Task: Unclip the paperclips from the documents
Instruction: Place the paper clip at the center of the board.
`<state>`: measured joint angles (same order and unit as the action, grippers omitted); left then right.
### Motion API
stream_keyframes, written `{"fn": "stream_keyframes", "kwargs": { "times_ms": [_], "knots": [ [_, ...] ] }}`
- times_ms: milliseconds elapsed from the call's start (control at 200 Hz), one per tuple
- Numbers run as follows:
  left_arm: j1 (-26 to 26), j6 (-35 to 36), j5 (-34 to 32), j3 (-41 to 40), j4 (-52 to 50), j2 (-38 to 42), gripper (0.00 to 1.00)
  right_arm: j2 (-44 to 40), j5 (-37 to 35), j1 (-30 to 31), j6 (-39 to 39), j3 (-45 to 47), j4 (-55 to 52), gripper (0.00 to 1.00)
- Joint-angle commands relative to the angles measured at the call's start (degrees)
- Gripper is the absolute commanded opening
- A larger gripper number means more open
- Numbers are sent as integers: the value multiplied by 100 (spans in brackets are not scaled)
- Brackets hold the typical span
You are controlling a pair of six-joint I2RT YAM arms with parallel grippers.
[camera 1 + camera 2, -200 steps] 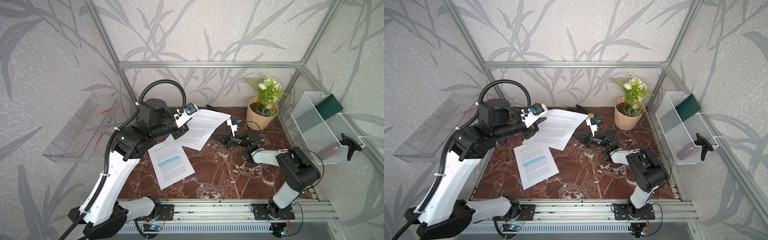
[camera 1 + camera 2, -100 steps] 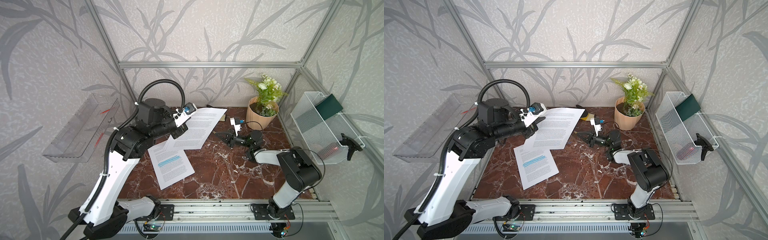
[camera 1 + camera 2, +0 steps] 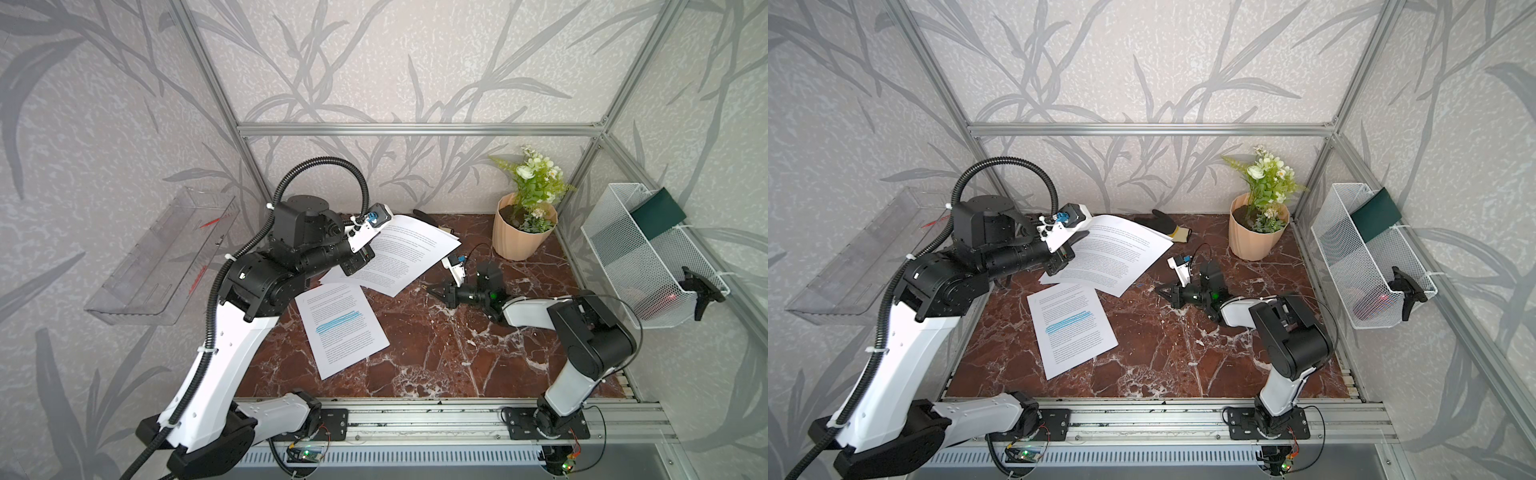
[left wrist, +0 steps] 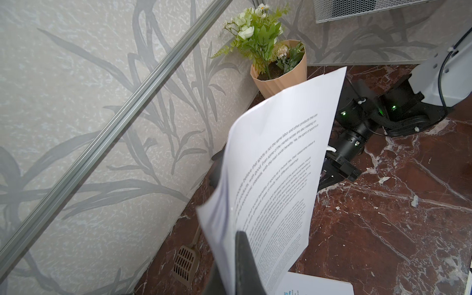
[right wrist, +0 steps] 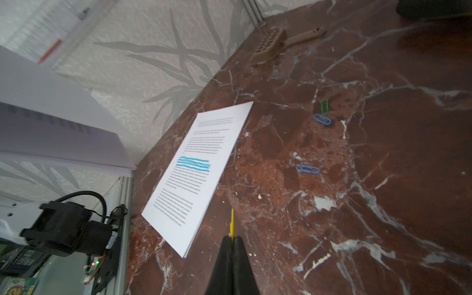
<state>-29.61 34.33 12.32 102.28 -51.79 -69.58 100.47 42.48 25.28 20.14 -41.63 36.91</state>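
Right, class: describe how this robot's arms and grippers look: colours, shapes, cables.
The left arm and right arm are white shells joined by chunky black joints. A ribbed black hose loops over the left arm, fastened with white ties. Each wrist carries a white camera bracket with a blue plug. The left gripper and right gripper have slim, tapering black fingers.
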Motion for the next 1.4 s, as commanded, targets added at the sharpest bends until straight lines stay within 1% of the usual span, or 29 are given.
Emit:
{"fn": "stream_keyframes", "kwargs": {
  "times_ms": [0, 125, 255, 415, 505, 550, 590, 670, 730, 755, 790, 890, 945, 1015, 1205, 1290, 1395],
  "knots": [
    [24, 37, 32, 87, 159, 25, 0, 330, -716, 68, -352, -336, -959, 0],
    [24, 9, 48, 10, 171, 47, 0, 662, -1166, 261, -428, -785, -1463, 0],
    [19, -30, 56, -46, 185, 81, 0, 948, -1438, 415, -481, -1219, -1929, 0],
    [19, -37, 18, -102, 180, 138, 0, 1007, -1756, 501, -478, -1369, -2180, 0],
    [19, -54, 11, -145, 179, 165, 0, 1018, -1881, 550, -603, -1466, -2398, 1],
    [19, -59, 33, -158, 177, 165, 0, 1027, -1916, 574, -666, -1516, -2495, 5],
    [23, -51, 42, -169, 178, 172, 0, 1036, -1943, 583, -699, -1561, -2591, 11],
    [19, -51, 79, -168, 161, 136, 0, 1021, -2007, 583, -705, -1585, -2697, 28],
    [24, -57, 134, -154, 130, 96, 0, 931, -2092, 577, -713, -1549, -2737, 44],
    [24, -62, 160, -143, 132, 83, 0, 852, -2131, 573, -712, -1514, -2720, 50],
    [19, -73, 209, -138, 129, 61, 0, 724, -2191, 562, -700, -1438, -2691, 54],
    [16, -234, 385, -204, 273, 18, 0, 150, -2500, 468, -638, -1162, -2725, 61],
    [8, -337, 526, -286, 393, -9, 0, -223, -2721, 363, -610, -970, -2790, 62],
    [-25, -444, 732, -419, 578, -28, 0, -953, -3046, 201, -555, -674, -2900, 63],
    [-294, -1076, 1076, -1069, 1347, -57, 0, -2481, -3782, -378, -485, -114, -3451, 66],
    [-469, -1394, 1215, -1460, 1829, -138, 0, -2892, -4039, -618, -490, -106, -3888, 67],
    [-763, -1873, 1402, -1880, 2582, -395, 0, -3121, -4569, -849, -489, -414, -4767, 67]
  ]
}}
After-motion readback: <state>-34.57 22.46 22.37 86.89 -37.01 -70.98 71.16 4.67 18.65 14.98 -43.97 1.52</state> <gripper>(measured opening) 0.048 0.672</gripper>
